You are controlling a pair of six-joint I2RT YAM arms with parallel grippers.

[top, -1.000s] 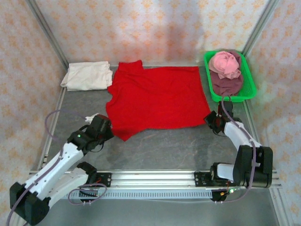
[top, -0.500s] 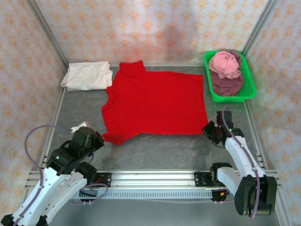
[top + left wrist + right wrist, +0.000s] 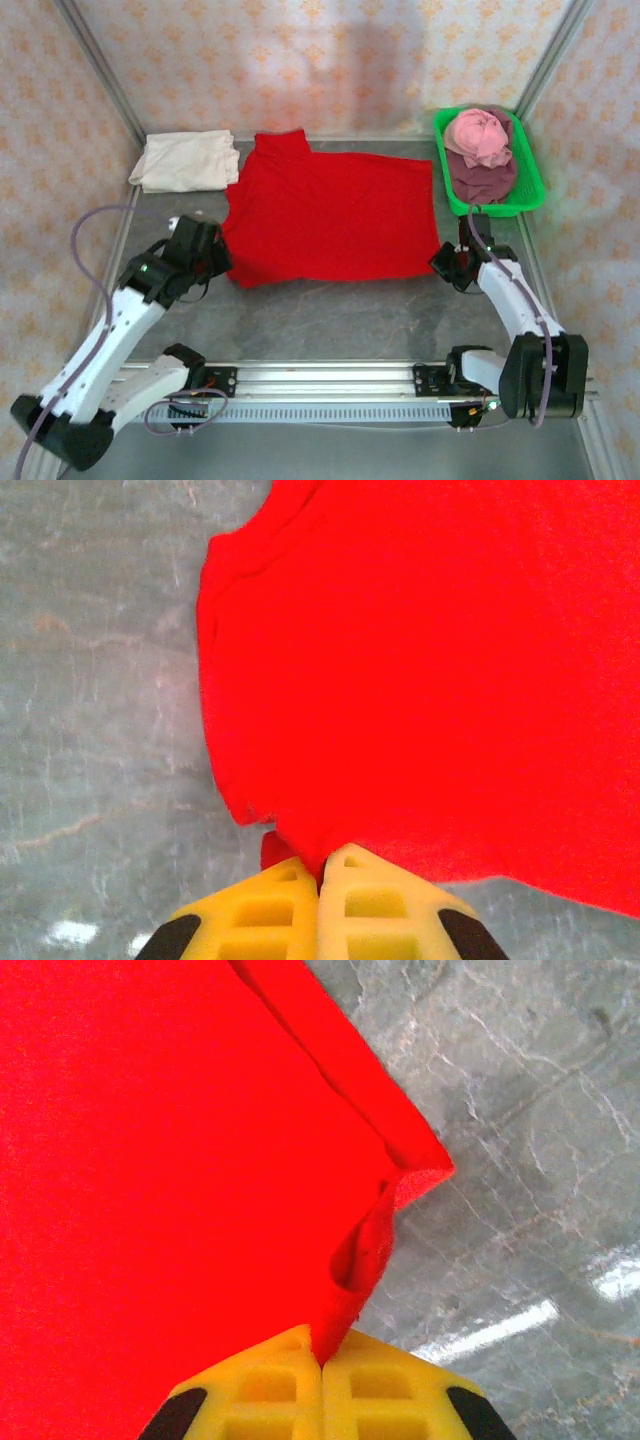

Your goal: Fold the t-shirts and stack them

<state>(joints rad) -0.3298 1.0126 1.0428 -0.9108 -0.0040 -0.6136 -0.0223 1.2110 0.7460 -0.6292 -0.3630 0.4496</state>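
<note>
Jaws of both arms clenched on the red t-shirt (image 3: 330, 215)
Left jaws pinch its near-left corner and right jaws its near-right corner, yellow pads (image 3: 345, 905) pressed together over the cloth edge. The shirt lies spread on the grey surface (image 3: 340, 310), with a folded cream-white t-shirt (image 3: 185, 160) just beyond its far-left side. A pink t-shirt (image 3: 478, 135) sits bunched on a maroon t-shirt (image 3: 482, 180) in the green tray (image 3: 500, 209).
</note>
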